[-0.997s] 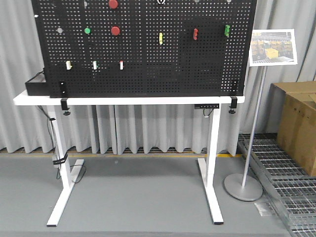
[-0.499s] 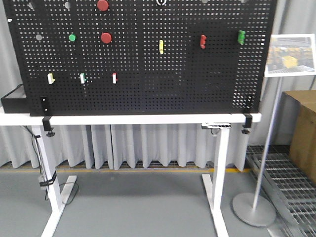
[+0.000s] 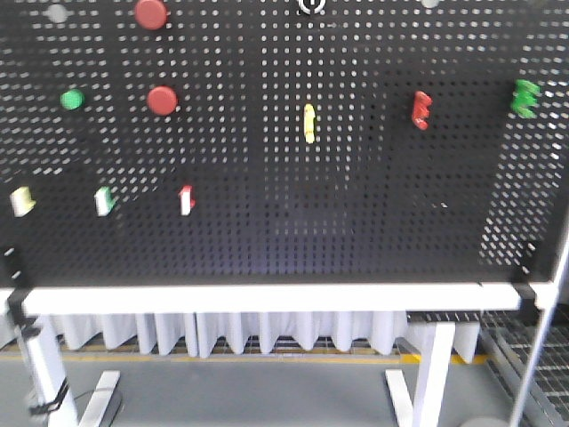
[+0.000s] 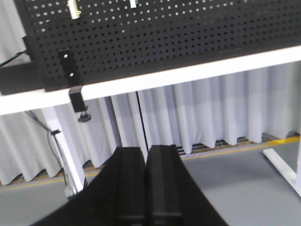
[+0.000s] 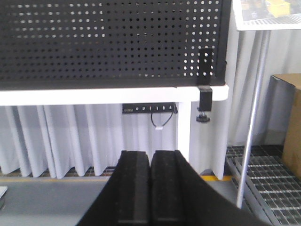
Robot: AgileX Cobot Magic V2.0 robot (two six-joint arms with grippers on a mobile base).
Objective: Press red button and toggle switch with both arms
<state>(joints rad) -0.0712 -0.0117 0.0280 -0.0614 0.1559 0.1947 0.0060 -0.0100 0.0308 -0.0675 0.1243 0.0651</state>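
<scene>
Two round red buttons sit on the upper left of the black pegboard in the front view. The toggle switch, a silver-white ring, is cut by the top edge at centre. Neither gripper shows in the front view. In the left wrist view my left gripper is shut on nothing, low in front of the board's bottom left corner. Equally empty and shut, my right gripper points under the board's bottom right corner.
Also on the board are a green button, a pale yellow oblong switch, red and green comb pieces, and three small rocker switches. The white table carries the board. A sign pole and cardboard box stand at right.
The front view has closed in on the pegboard: the board now spans the frame's width, and the table edge, upper legs and some floor are still in view below.
</scene>
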